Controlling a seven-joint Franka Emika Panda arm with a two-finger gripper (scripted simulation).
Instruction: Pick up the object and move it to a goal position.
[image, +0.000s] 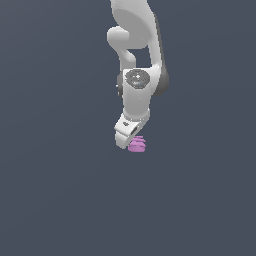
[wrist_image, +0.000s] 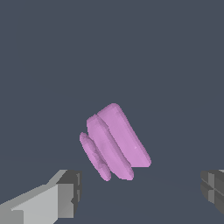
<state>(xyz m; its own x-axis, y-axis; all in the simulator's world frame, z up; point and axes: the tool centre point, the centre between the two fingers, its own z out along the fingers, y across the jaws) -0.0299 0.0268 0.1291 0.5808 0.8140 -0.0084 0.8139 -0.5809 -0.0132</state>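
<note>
pink-purple ridged object (wrist_image: 114, 142), white claw (wrist_image: 138, 192), grey ground (image: 55, 190)

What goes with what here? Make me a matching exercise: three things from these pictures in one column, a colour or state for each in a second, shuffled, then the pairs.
Column 1
1. object
2. gripper
3. arm

Column 2
A. white, reaching down from the upper part of the exterior view
B. pink-purple, in stacked ridged layers
C. open, one finger on either side of the object with a gap to each

Pairs: 1-B, 2-C, 3-A
</note>
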